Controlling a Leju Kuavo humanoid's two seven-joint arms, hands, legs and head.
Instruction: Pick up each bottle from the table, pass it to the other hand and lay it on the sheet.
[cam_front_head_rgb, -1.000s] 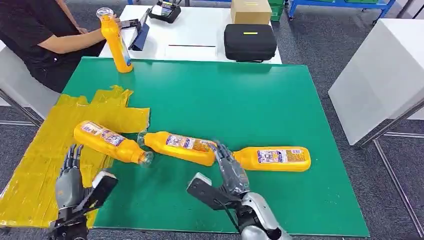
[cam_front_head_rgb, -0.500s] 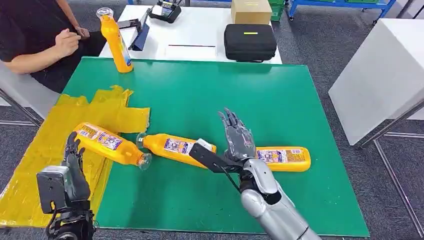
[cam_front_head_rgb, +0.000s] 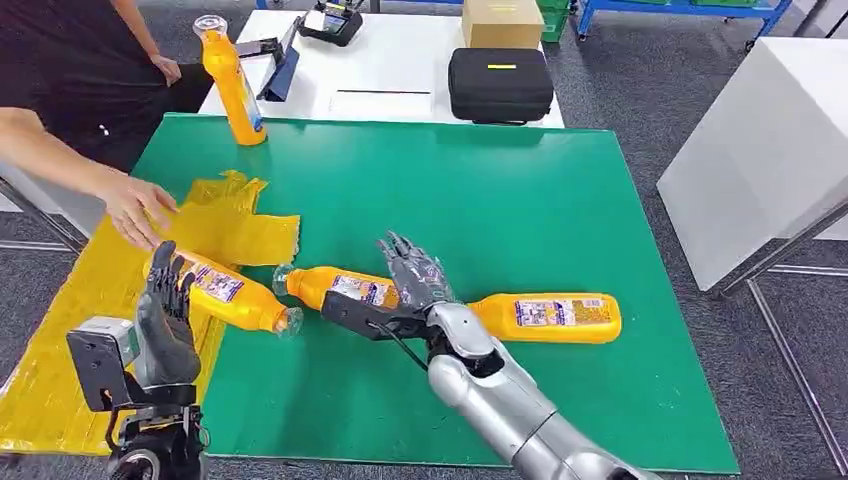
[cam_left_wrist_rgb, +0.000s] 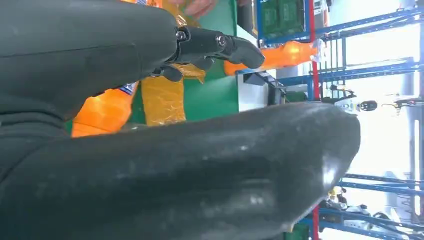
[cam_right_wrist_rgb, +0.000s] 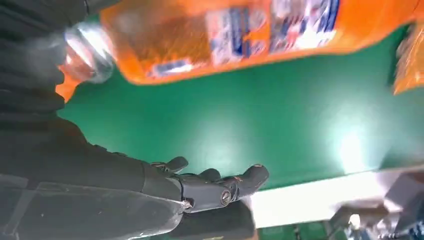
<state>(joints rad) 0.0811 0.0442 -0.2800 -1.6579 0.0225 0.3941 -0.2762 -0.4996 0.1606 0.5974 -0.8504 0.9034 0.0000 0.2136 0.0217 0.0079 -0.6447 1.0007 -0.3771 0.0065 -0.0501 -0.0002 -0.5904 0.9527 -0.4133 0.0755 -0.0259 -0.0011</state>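
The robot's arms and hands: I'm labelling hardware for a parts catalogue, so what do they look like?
The right arm is a smooth, rounded silver shell with a thin black cable running near the wrist. The right hand has dark grey segmented fingers and a thick, blocky dark thumb. The left hand matches it: dark grey fingers, with a boxy grey module beside the wrist. Small metal screws show on the fingers.

My head view is looking bright and sharp, with soft light coming from above; small shadows are sitting under the bottles on the green table (cam_front_head_rgb: 520, 200); in my right wrist view the orange bottle (cam_right_wrist_rgb: 240, 35) is looking smeary and blurred, and white glare is shining off the green; in my left wrist view my thumb (cam_left_wrist_rgb: 200, 170) is looking big and fuzzy, and the far side is glowing washed-out white.
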